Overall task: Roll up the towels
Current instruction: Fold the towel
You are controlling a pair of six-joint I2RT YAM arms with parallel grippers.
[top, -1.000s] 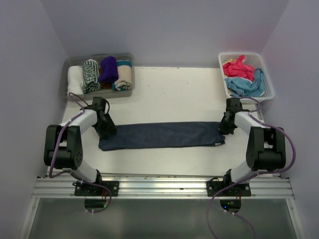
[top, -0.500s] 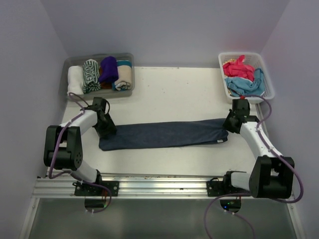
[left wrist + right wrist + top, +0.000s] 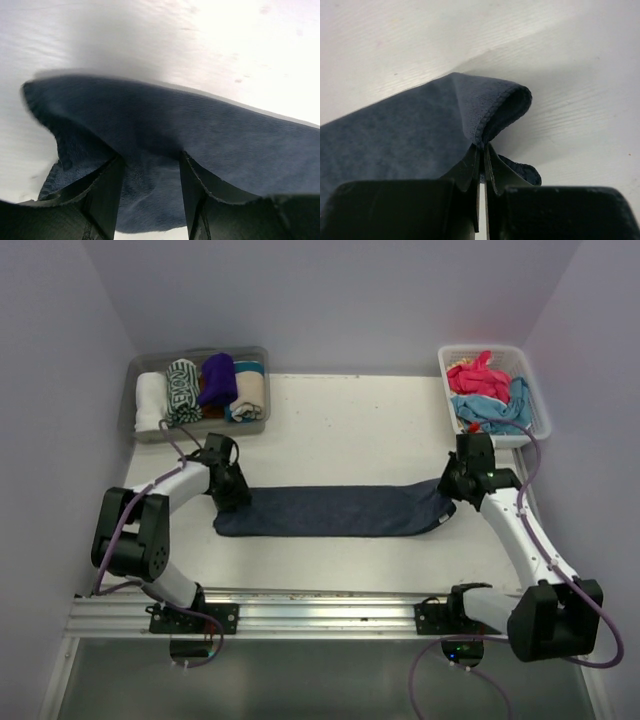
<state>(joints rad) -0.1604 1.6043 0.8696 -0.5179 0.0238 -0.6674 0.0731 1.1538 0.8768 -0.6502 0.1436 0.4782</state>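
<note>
A dark navy towel (image 3: 330, 510) lies folded into a long strip across the middle of the table. My left gripper (image 3: 232, 495) is at its left end. In the left wrist view its jaws (image 3: 150, 160) stand apart, with flat navy cloth (image 3: 210, 125) between them and under the fingertips. My right gripper (image 3: 450, 485) is at the towel's right end. In the right wrist view it (image 3: 481, 147) is shut on a pinched fold of the navy towel (image 3: 410, 125), lifted slightly off the table.
A clear tub (image 3: 200, 352) at the back left holds rolled towels: white (image 3: 150, 400), green-patterned (image 3: 183, 392), purple (image 3: 218, 378), cream-and-teal (image 3: 247, 390). A white lattice basket (image 3: 540, 410) at the back right holds loose pink (image 3: 475, 377) and light blue (image 3: 495, 412) towels.
The right arm has stretched out while holding the towel's right end. The left gripper and the towel's left end have shifted to the right.
</note>
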